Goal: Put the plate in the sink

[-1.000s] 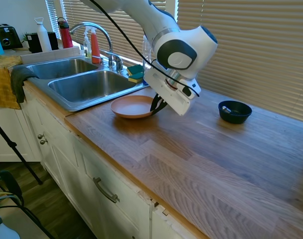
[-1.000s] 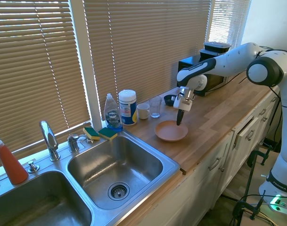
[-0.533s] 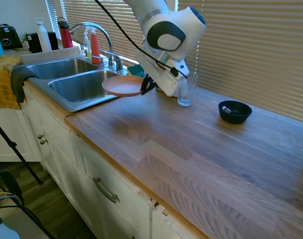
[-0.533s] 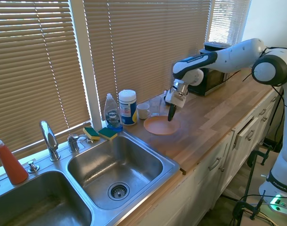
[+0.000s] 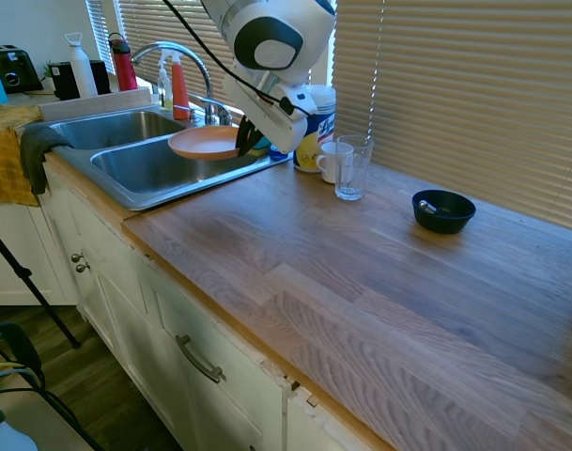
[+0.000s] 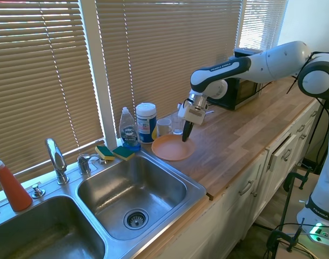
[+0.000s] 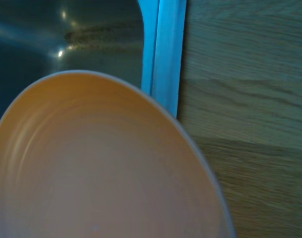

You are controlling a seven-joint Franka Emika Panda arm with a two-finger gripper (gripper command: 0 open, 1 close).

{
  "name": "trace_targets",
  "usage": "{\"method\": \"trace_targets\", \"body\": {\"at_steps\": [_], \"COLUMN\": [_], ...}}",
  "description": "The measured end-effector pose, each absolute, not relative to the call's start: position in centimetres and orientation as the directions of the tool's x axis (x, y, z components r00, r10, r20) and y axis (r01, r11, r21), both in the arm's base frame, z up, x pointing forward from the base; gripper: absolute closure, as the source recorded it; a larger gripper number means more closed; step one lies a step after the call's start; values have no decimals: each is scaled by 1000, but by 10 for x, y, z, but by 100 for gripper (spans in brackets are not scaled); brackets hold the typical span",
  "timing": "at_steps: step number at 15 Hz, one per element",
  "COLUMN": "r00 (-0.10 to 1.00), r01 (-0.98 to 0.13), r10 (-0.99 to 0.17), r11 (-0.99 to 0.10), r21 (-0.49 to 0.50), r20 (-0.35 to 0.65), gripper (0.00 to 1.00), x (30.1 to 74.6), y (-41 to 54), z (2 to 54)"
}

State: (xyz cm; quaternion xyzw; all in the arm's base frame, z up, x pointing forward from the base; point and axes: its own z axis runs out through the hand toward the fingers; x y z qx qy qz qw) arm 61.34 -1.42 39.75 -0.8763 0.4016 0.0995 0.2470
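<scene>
The salmon-orange plate (image 5: 204, 142) (image 6: 171, 147) (image 7: 101, 168) hangs level in the air over the edge where the wooden counter meets the sink (image 5: 159, 164) (image 6: 133, 189). My gripper (image 5: 245, 144) (image 6: 185, 135) is shut on the plate's rim on the counter side, fingers pointing down. In the wrist view the plate fills the lower left, with the steel basin (image 7: 66, 39) and the sink's rim (image 7: 163, 54) beyond it. The near basin is empty apart from its drain.
A dark blue bowl (image 5: 443, 210) sits on the counter to the right. A clear glass (image 5: 352, 167), a white cup (image 5: 331, 160), a wipes canister (image 6: 146, 122), a dish-soap bottle (image 6: 128, 128) and sponges (image 6: 114, 152) stand behind the sink near the faucet (image 6: 57, 160).
The plate was lifted off the counter and carried toward the sink; it now reaches over the basin's edge. The gripper has stayed shut on its rim.
</scene>
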Motion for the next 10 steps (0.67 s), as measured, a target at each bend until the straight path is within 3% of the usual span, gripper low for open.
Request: {"method": "trace_targets", "body": {"at_steps": [5,10], "r00": [736,778], "r01": [-676,-628], "r10": [-611,-577], "r11": [-642,-709], "r21": [-362,-320], "r20": [-290,-249], "gripper": [100,100], "x": [641,677], "y": [108,191], "z": [401,355]}}
